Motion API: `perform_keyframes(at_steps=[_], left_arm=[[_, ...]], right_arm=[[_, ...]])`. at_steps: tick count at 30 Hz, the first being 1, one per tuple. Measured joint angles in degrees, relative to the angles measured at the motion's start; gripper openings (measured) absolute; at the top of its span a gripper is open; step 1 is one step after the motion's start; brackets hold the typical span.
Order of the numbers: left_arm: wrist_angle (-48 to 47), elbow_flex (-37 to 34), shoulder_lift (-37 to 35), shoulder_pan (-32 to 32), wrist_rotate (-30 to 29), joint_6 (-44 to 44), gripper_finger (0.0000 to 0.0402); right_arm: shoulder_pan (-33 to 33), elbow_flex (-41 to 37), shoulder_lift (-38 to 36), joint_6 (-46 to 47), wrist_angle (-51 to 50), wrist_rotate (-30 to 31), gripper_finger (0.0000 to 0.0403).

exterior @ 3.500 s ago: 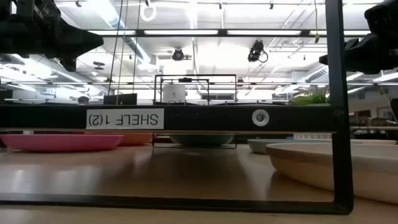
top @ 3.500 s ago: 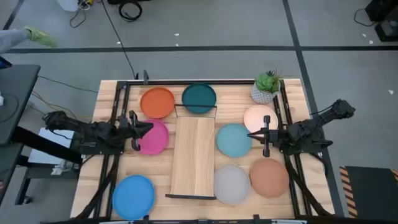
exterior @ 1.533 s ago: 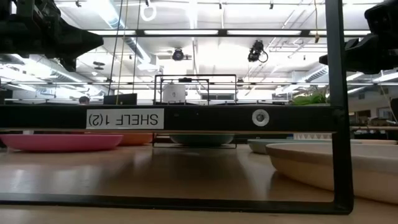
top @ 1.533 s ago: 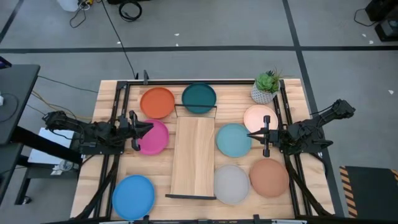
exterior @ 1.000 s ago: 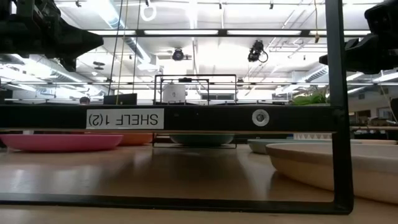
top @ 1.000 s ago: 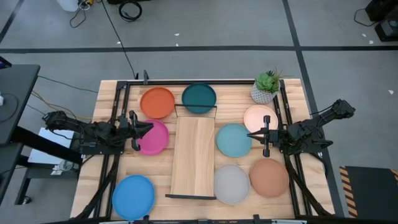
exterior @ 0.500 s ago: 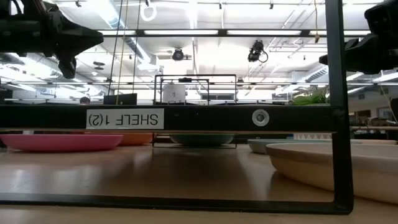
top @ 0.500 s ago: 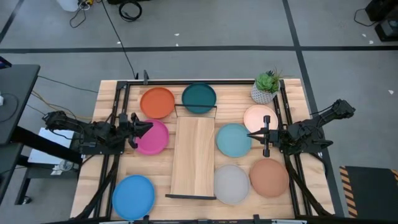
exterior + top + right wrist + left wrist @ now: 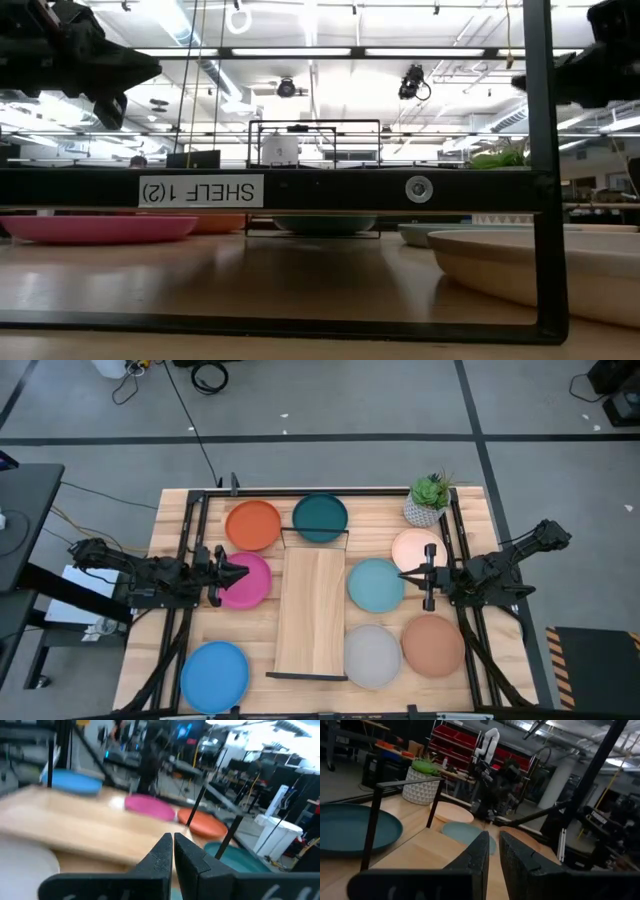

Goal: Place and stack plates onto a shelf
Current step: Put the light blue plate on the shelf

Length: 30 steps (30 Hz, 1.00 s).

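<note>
Eight plates lie flat on the table around the shelf, a light-wood plank with black bar ends. They are orange, dark teal, magenta, pale aqua, peach, grey, terracotta and bright blue. My left gripper hangs shut above the magenta plate's left edge, touching nothing; its fingers point across the table. My right gripper, also shut, hovers between the peach and aqua plates.
A small potted plant stands at the far right corner, behind the peach plate. The shelf's black end frame rises close to the low camera. Black rails run along the table's left and right sides under the arms.
My left gripper has turned about its own axis above the magenta plate and tipped slightly; it has stayed over the same spot. My right gripper shows a little higher in the low view. No plate has moved.
</note>
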Motion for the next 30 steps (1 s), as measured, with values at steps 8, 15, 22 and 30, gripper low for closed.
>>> perform_keyframes(at_steps=[8,15,22,30], left_arm=[[0.13,0.0,0.0,0.0,0.0,2.62,0.0048],[0.21,0.0,0.0,0.0,-0.01,2.52,0.0048],[0.24,0.0,0.0,0.02,-4.12,3.03,0.0048],[4.8,0.0,0.02,0.07,-6.9,3.24,0.0048]], right_arm=[[0.02,0.0,0.0,9.91,11.96,-2.8,0.0023],[-1.9,0.0,2.48,12.49,10.94,3.34,0.0021],[-6.2,4.5,10.67,22.8,-3.6,8.88,0.002],[-9.82,14.01,24.91,34.05,-25.64,2.58,0.0044]])
